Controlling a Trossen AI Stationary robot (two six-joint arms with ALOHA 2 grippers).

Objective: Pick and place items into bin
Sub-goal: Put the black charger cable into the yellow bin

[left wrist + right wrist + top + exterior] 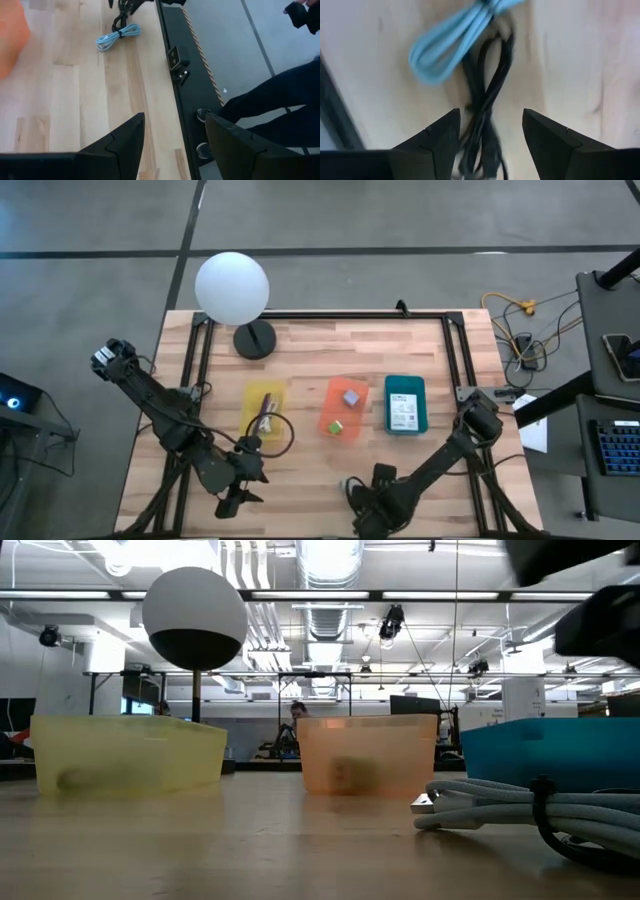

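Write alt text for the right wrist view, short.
Right gripper hangs just above a bundled pale blue cable and a black cable lying together on the wooden table, jaws open with the black cable between them.
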